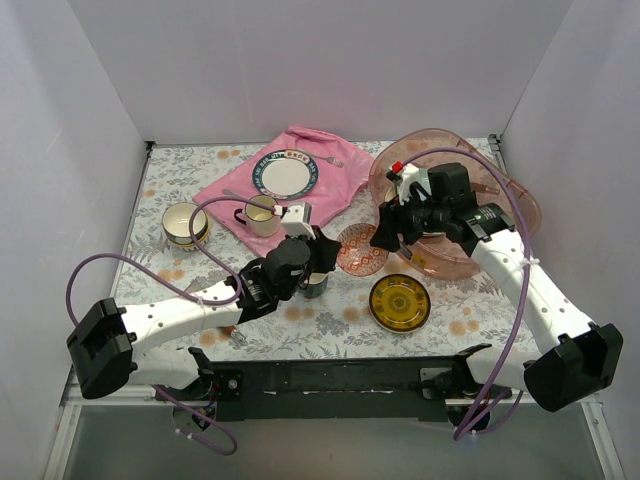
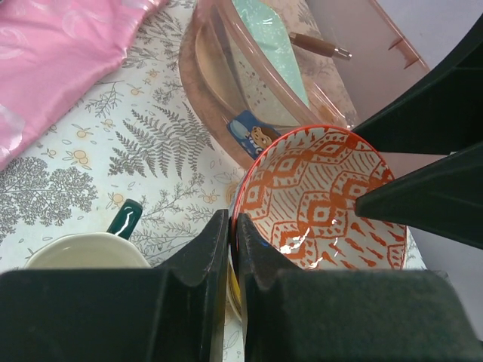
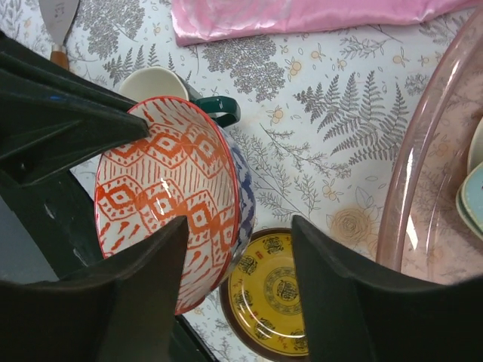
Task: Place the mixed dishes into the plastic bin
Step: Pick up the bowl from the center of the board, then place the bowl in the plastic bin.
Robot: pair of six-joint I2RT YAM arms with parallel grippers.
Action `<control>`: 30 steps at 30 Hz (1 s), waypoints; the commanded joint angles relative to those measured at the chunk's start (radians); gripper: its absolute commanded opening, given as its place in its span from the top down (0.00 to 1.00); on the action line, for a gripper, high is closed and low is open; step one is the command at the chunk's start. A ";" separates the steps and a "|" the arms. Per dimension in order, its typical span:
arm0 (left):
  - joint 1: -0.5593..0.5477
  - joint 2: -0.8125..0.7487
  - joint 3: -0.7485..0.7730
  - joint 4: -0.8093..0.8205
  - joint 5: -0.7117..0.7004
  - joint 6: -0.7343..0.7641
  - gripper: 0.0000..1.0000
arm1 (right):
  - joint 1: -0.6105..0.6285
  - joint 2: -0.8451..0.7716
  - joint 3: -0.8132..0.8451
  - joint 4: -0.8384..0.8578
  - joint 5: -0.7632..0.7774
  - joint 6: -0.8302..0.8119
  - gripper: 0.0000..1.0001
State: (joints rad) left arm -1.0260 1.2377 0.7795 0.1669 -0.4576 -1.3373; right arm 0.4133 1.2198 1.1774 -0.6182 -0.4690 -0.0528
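Bowl (image 1: 361, 250) held tilted, just beside bin (image 3: 430, 151)
Our left gripper (image 2: 232, 226) pinches its rim; right gripper (image 3: 240, 226) spread open nearby. Glazed, rigid, slick, chippable: we'd take the rim wall.

Orange-diamond bowl (image 2: 324, 204), yellow dark-rimmed plate (image 1: 400, 303), pink bin (image 3: 434, 196).

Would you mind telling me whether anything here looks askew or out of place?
The bowl is tipped steeply, pinched by its rim in the left gripper rather than sitting flat. The open right gripper hangs close by. Nothing looks spilled or broken.
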 commanded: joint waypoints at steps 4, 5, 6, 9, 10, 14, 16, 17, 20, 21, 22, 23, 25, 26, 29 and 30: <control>-0.006 0.005 0.069 0.109 -0.067 0.026 1.00 | 0.022 0.030 0.008 0.038 0.081 0.010 0.55; -0.006 0.006 0.070 0.112 -0.066 0.026 1.00 | 0.022 0.033 0.011 0.038 0.079 0.013 0.58; -0.008 0.006 0.072 0.115 -0.064 0.030 1.00 | 0.022 0.041 0.021 0.038 0.073 0.016 0.65; -0.008 0.000 0.067 0.128 -0.040 0.039 1.00 | 0.022 0.058 0.051 0.038 0.081 0.021 0.91; -0.006 -0.003 0.064 0.132 -0.030 0.041 1.00 | 0.022 0.063 0.060 0.035 0.084 0.021 0.97; -0.006 -0.035 0.044 0.146 0.014 0.047 0.73 | 0.012 0.073 0.094 0.031 0.095 0.008 0.99; -0.008 -0.056 0.038 0.137 0.039 0.052 0.55 | 0.001 0.069 0.103 0.031 0.096 0.004 0.99; -0.006 -0.064 0.040 0.125 0.042 0.052 0.39 | -0.014 0.064 0.106 0.031 0.095 0.001 0.99; -0.008 -0.102 0.032 0.100 0.062 0.076 0.18 | -0.063 0.050 0.110 0.035 0.072 -0.018 0.99; -0.008 -0.112 0.030 0.098 0.069 0.085 0.14 | -0.082 0.046 0.110 0.031 0.014 -0.053 0.99; -0.006 -0.121 0.029 0.083 0.076 0.098 0.10 | -0.103 0.038 0.107 0.041 -0.018 -0.062 0.99; -0.006 -0.142 0.032 0.071 0.077 0.110 0.04 | -0.140 0.024 0.097 0.044 -0.045 -0.074 0.99; -0.002 -0.158 0.038 0.021 0.071 0.131 0.02 | -0.174 0.015 0.097 0.040 -0.120 -0.135 0.99; -0.003 -0.173 0.049 -0.001 0.066 0.136 0.02 | -0.206 0.006 0.094 0.044 -0.134 -0.145 0.99; 0.003 -0.214 0.046 -0.065 0.056 0.177 0.02 | -0.281 0.000 0.102 0.041 -0.203 -0.185 0.99; 0.004 -0.227 0.044 -0.079 0.056 0.194 0.02 | -0.301 0.000 0.116 0.040 -0.220 -0.186 0.99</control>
State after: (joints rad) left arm -1.0294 1.0779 0.8085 0.1875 -0.3965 -1.2194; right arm 0.1837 1.2633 1.2304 -0.6186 -0.5369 -0.1726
